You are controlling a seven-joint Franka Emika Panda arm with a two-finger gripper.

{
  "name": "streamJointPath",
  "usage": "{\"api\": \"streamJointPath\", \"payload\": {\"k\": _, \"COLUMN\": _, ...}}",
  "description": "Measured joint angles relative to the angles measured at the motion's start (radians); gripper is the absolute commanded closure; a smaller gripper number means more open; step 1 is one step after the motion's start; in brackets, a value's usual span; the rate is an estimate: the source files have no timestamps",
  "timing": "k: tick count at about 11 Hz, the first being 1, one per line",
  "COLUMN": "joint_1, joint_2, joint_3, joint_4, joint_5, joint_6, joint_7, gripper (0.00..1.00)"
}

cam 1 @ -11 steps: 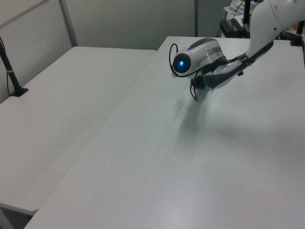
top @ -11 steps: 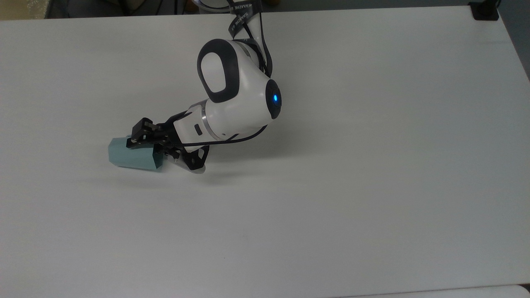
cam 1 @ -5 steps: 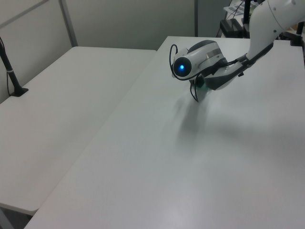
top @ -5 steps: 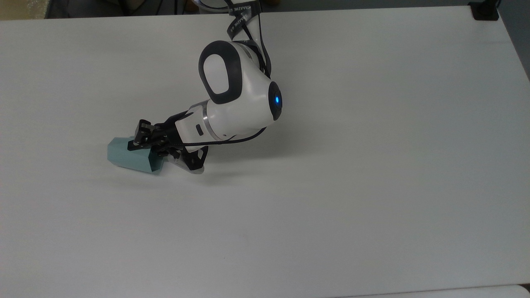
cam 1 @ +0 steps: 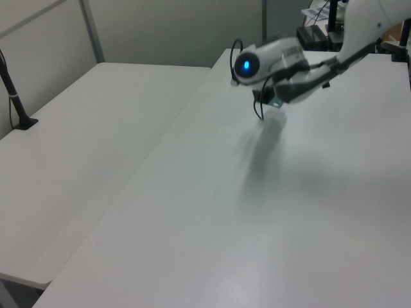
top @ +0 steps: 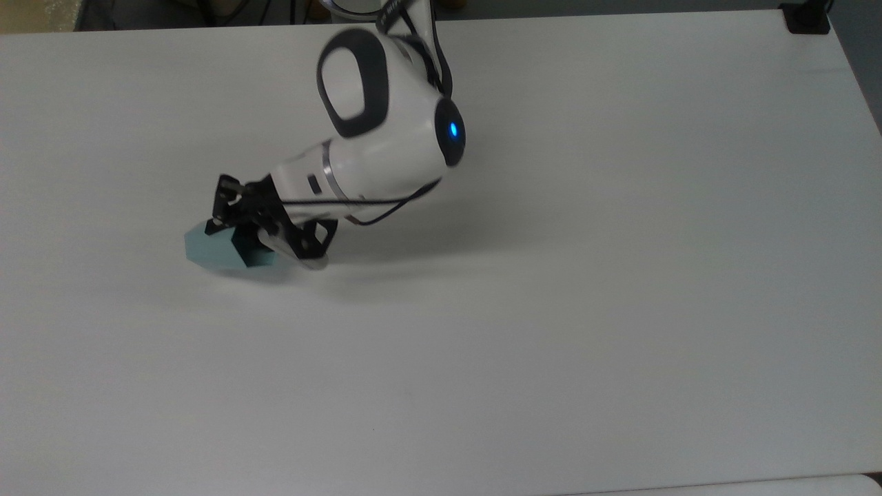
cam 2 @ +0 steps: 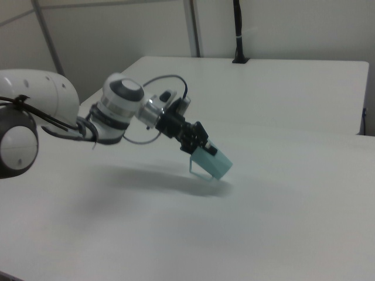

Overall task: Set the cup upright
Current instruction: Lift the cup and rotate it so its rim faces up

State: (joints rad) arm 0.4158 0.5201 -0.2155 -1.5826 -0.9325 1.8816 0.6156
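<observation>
We have the gripper (cam 2: 196, 142) closed on the cup (cam 2: 212, 162), pinching it near its wide mouth end — a hold that lets the wrist swing the narrow base downward. In the right view the cup hangs clear of the table (cam 2: 281, 222), tilted, base pointing toward four o'clock with a shadow beneath. In the top view the cup (top: 217, 249) sits at about eight o'clock from the arm's blue light (top: 453, 129). We judge it part-way through the turn — not yet upright.
</observation>
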Motion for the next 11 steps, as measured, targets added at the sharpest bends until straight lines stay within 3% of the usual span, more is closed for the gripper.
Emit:
{"api": "streamJointPath", "payload": {"k": 2, "joint_1": -0.032, "joint_2": -0.106, "joint_3": -0.001, "joint_4": -0.01, "joint_5": 0.148, "joint_6": 0.0, "joint_7": -0.029, "gripper": 1.0}}
{"api": "streamJointPath", "payload": {"k": 5, "joint_1": -0.076, "joint_2": -0.264, "joint_3": -0.001, "joint_4": -0.082, "joint_5": 0.447, "joint_6": 0.033, "joint_7": -0.136, "gripper": 1.0}}
{"api": "streamJointPath", "payload": {"k": 8, "joint_1": -0.087, "joint_2": -0.447, "joint_3": -0.001, "joint_4": -0.308, "joint_5": 0.772, "joint_6": 0.216, "joint_7": -0.198, "gripper": 1.0}}
{"api": "streamJointPath", "payload": {"k": 11, "joint_1": -0.088, "joint_2": -0.541, "joint_3": -0.001, "joint_4": -0.446, "joint_5": 0.983, "joint_6": 0.284, "joint_7": -0.245, "gripper": 1.0}}
